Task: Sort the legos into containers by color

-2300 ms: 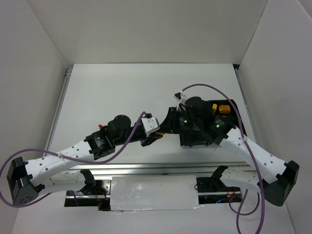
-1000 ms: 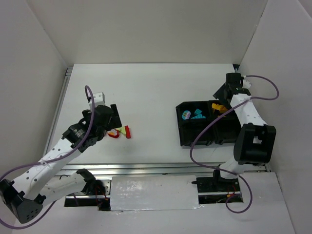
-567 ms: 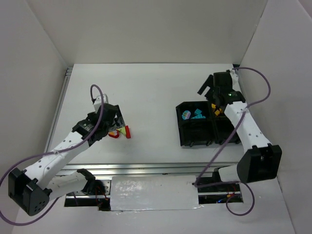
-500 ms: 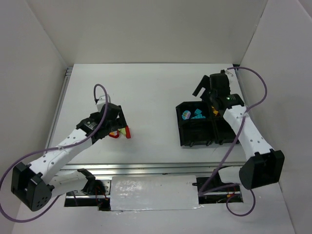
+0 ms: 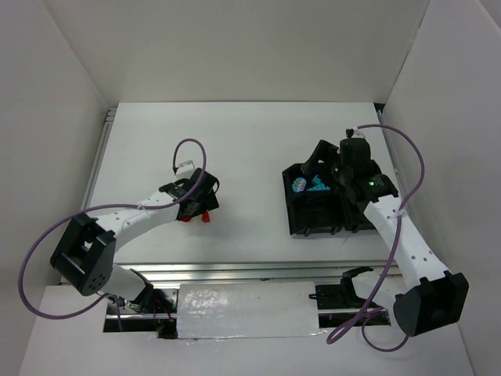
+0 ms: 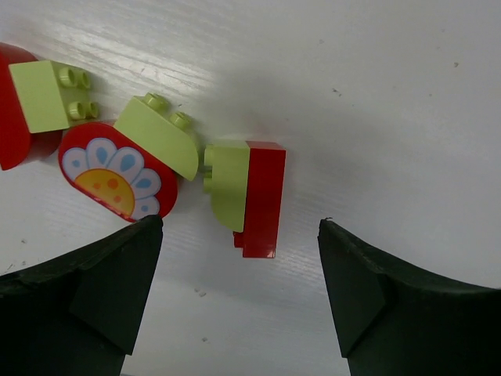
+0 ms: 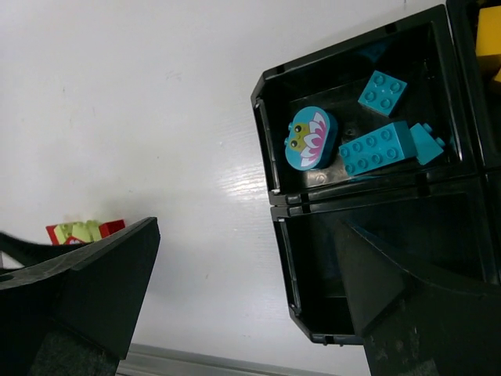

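Loose legos lie bunched on the white table: a red brick [image 6: 263, 196] joined to a pale green piece [image 6: 228, 186], a pale green curved brick [image 6: 159, 139], a red half-round with a flower print [image 6: 116, 169] and another pale green brick [image 6: 48, 95]. My left gripper [image 6: 239, 227] hangs open just above them, the red brick near its fingertips. The containers are a black four-part tray [image 5: 313, 228]; one compartment holds cyan bricks [image 7: 376, 147] and a cyan round piece [image 7: 309, 139]. My right gripper [image 7: 249, 227] is open and holds nothing, above the tray's left edge.
A yellow brick [image 7: 489, 39] shows in the neighbouring compartment. The near-left compartment [image 7: 376, 258] looks bare. White walls enclose the table on three sides, and a metal rail [image 5: 250, 270] runs along the near edge. Purple cables loop off both arms.
My left gripper has swung right and come down over the loose bricks. My right gripper has moved from the back right corner to above the tray's left side.
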Robot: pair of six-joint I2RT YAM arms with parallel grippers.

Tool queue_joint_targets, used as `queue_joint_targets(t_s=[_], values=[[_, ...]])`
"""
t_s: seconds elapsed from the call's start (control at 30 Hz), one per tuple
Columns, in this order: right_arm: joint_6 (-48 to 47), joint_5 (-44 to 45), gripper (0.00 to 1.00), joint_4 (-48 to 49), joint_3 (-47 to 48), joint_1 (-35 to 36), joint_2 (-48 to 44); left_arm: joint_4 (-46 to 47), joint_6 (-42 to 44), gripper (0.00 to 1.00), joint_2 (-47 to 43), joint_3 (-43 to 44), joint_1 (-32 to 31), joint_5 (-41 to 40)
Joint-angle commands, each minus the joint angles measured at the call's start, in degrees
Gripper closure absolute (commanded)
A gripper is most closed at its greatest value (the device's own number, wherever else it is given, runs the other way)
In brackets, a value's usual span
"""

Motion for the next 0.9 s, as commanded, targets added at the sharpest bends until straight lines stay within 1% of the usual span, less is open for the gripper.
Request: queue_joint_targets(t_s=[0.0, 0.1, 0.17, 0.27, 0.3, 0.37, 0.47, 0.53, 0.57, 0.63, 0.67, 0.73, 0.77, 0.8, 0.83, 0.87], values=[[-1.97, -2.51, 0.0, 1.87, -1.04, 0.5, -1.92, 2.72, -2.63, 0.07, 4.18, 2.17, -0.56, -0.81], [-2.14, -2.86, 0.01, 1.69, -1.49, 0.59, -2.62, 2.02, -3.87, 0.09, 7.97, 3.14, -1.0, -2.13], [-2.32, -3.65, 0.0, 1.96, -1.49, 0.59, -2.98, 3.33, -3.95, 0.1, 9.82, 2.7, -1.0, -2.13], [-2.32, -4.18, 0.0, 1.96, -1.31, 0.85, -3.42, 5.79, -3.43, 0.17, 11.93, 2.17, -1.0, -0.99], [-2.32, -4.27, 0.0, 1.87, -1.22, 0.94, -3.59, 6.23, -3.34, 0.22, 13.06, 2.17, -1.0, -0.2], [-2.32, -4.27, 0.0, 1.87, -1.05, 0.94, -3.5, 7.02, -3.25, 0.23, 13.86, 2.26, -1.09, 0.24], [-2.41, -4.53, 0.01, 1.61, -0.96, 0.94, -3.5, 7.99, -2.81, 0.32, 14.48, 1.82, -1.0, 0.94], [-2.41, -4.53, 0.0, 1.78, -1.05, 1.11, -3.59, 8.79, -2.38, 0.47, 14.3, 1.56, -1.09, 1.21], [-2.41, -4.71, 0.0, 1.96, -1.13, 1.11, -3.59, 9.14, -2.11, 0.63, 14.04, 1.47, -1.0, 1.3], [-2.32, -5.06, 0.0, 2.04, -1.4, 1.11, -3.24, 9.49, -0.98, 0.84, 13.6, 1.73, -1.09, 1.82], [-2.32, -5.49, 0.0, 2.48, -1.49, 1.11, -3.07, 9.49, -0.53, 1.0, 12.9, 1.82, -1.35, 1.91], [-2.32, -7.95, 0.0, 3.1, -1.84, 1.11, -2.63, 9.49, 2.0, 1.0, 11.76, 2.35, -2.76, 1.91], [-2.32, -9.18, 0.0, 3.45, -2.01, 1.11, -2.62, 10.53, 3.76, 1.0, 9.49, 2.17, -3.81, 1.91], [-2.06, -11.89, 0.0, 3.97, -2.27, 1.11, -2.62, 12.98, 6.82, 1.0, 7.82, 1.3, -6.6, 0.43], [-1.62, -12.78, 0.0, 4.76, -2.89, 1.11, -3.06, 15.09, 9.12, 1.0, 6.06, 0.51, -8.28, -0.1], [-0.57, -13.75, 0.0, 5.29, -3.24, 1.11, -3.5, 18.07, 12.19, 1.0, 2.04, -0.72, -11.69, -0.2]])
